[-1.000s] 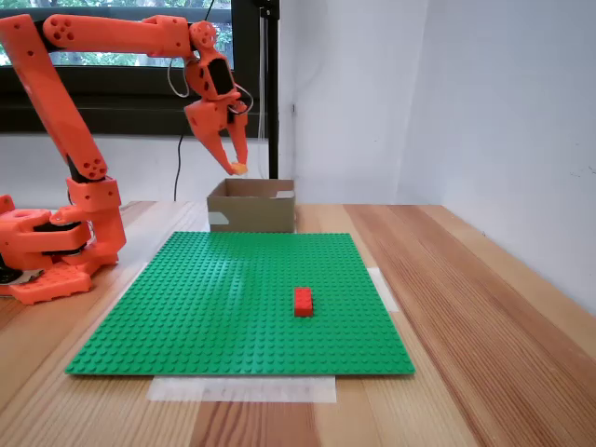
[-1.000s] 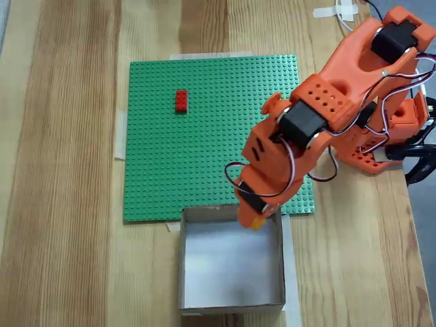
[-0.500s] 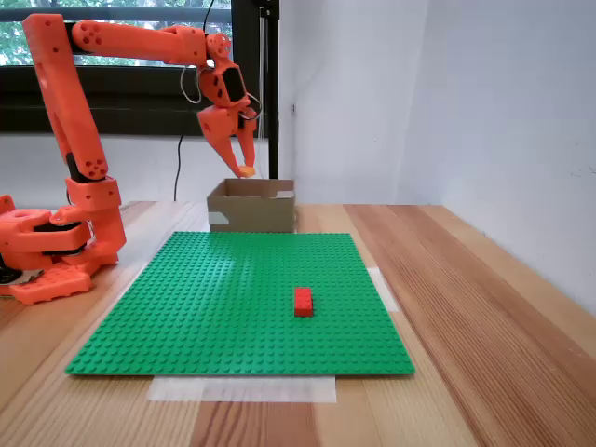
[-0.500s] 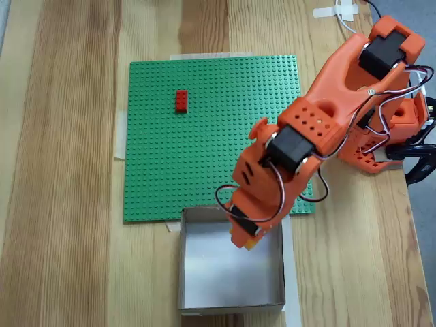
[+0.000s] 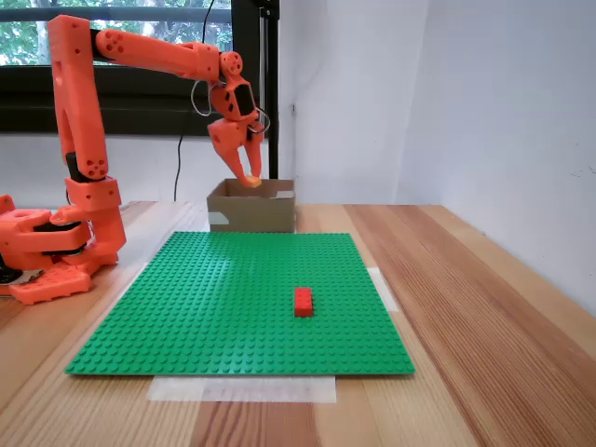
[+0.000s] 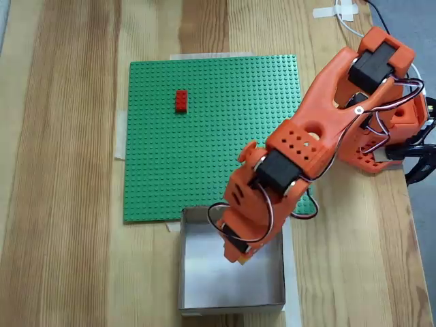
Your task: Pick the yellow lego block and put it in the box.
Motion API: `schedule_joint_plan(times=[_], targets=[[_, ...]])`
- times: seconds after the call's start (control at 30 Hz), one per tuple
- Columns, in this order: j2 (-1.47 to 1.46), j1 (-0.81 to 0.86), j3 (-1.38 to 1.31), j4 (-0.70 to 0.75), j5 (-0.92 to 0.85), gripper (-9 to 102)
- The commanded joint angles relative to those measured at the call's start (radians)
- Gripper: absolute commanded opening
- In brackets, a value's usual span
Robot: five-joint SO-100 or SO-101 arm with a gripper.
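Nearest the front camera, a strip of pale tape [image 5: 242, 388] is lying along the front edge of the green baseplate [image 5: 223, 307], with bare desk [image 5: 484, 307] running wide open to the right as that fixed view shows it. The red brick [image 5: 304, 302] is sitting alone on the plate, well apart from every edge and from me. From above, the same red brick [image 6: 181, 101] is sitting far from the box end of the plate, so the studs between are open.

Farther back, the box [image 5: 251, 207] is standing just past the plate's far edge; from above, its near wall [image 6: 197, 212] is just beside that edge.

I am hanging my fingers [image 5: 251, 181] right over the box's open top, tips pointing down at about rim level. They are pinched nearly together on the yellow lego block [image 5: 252, 182]. From above, my fingers [image 6: 242, 259] are sitting inside the box outline, nearer its right wall, the yellow lego block [image 6: 244, 259] peeking out beneath them, with open floor to the left.
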Motion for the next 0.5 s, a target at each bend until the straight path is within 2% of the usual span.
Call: schedule_joint_plan(times=[0.0,0.47], targets=[[-0.017,-0.008,-0.054,-0.015,0.012,1],[-0.161,-0.011,-0.130,-0.025,0.018,1]])
